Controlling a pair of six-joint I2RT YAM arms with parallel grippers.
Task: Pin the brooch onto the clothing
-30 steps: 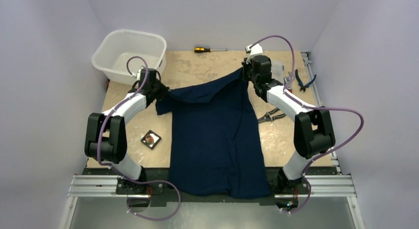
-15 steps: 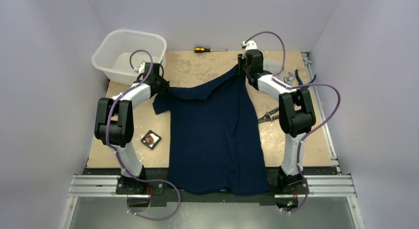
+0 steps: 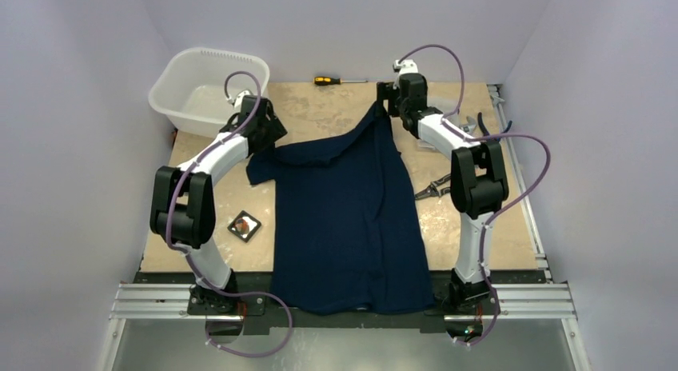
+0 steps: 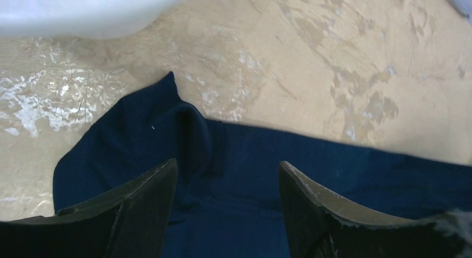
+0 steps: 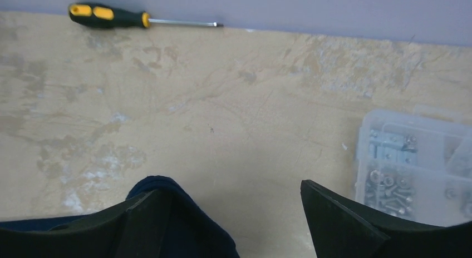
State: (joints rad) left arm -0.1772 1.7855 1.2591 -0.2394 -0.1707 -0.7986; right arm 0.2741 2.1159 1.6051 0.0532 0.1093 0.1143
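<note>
My left pincer point(image 4: 225, 170) and right pincer point(image 5: 231, 196) just opened wide and empty, leaving the clothing point(image 3: 344, 219) spread for the brooch point(image 3: 246, 225).

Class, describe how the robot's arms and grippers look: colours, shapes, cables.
Both the left arm and right arm have white tubular links between chunky black joints. A lilac cable loops along each. The left gripper and right gripper have two black, wedge-shaped fingers.

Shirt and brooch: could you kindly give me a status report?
Left gripper, right gripper open over shirt, far corners. Brooch in tray, unpinned. Nothing obstructing.
</note>
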